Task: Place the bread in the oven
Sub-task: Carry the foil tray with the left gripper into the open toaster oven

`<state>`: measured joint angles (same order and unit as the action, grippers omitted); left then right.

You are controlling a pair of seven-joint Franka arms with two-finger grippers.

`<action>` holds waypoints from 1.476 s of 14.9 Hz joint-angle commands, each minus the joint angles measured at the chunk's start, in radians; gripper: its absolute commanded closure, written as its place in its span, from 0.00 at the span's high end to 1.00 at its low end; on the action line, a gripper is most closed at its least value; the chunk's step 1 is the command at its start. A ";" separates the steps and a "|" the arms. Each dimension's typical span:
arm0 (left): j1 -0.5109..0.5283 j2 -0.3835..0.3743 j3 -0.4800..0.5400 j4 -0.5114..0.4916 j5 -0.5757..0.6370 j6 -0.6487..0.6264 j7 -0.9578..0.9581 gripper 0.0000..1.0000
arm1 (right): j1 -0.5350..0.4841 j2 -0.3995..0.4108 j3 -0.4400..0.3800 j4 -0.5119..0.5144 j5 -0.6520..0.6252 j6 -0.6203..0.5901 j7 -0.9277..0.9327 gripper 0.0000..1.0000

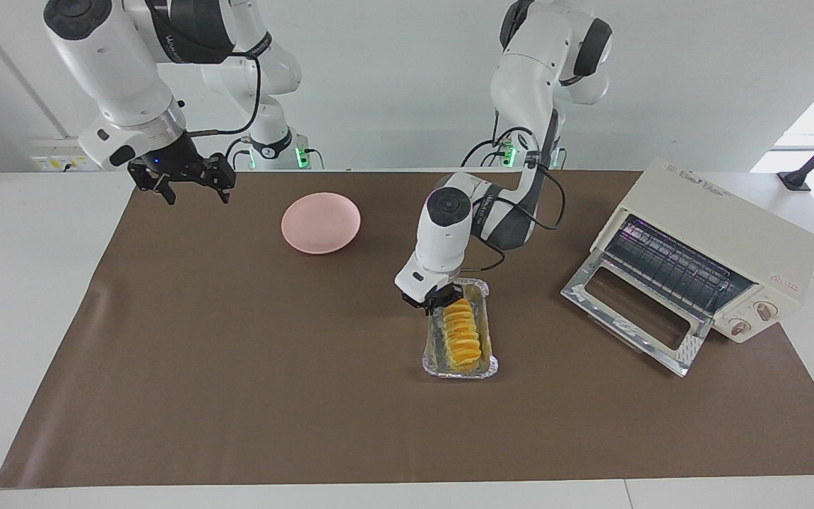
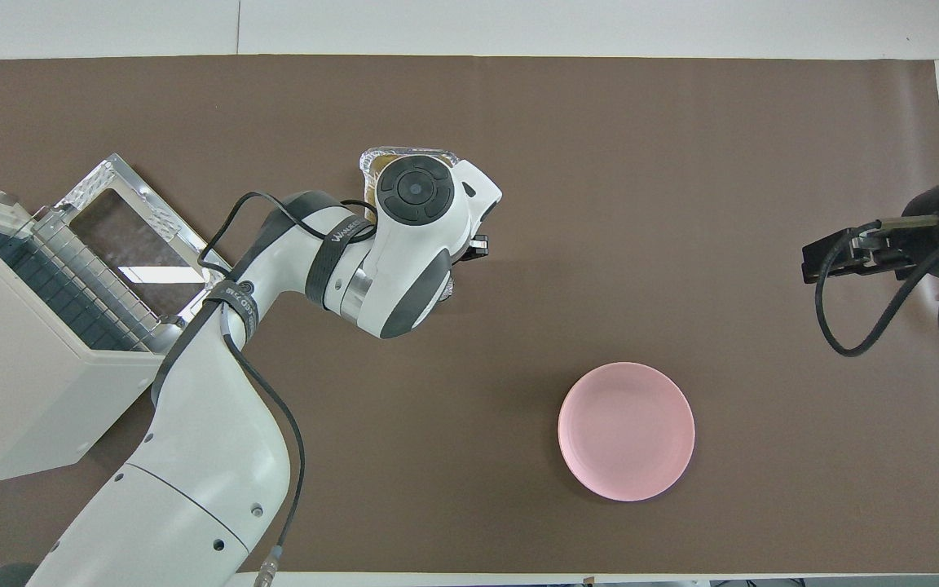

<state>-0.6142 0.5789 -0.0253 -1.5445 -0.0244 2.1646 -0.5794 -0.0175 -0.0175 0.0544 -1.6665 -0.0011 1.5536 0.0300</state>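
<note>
Oven (image 1: 704, 258) at left arm's end of table with door dropped open, left gripper (image 1: 437, 302) clamped on foil tray (image 1: 458, 367) rim, right gripper (image 1: 188, 185) spread open, waiting above table edge, bread (image 1: 462, 332) in tray
</note>
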 commanded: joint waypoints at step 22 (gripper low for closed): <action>0.128 -0.231 0.456 -0.020 -0.032 -0.411 -0.198 0.00 | -0.010 -0.022 0.010 -0.024 -0.013 0.002 0.008 1.00</action>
<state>-0.5010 0.4199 0.4315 -1.4751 -0.0489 1.7617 -0.7606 -0.0175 -0.0175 0.0545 -1.6665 -0.0011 1.5536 0.0300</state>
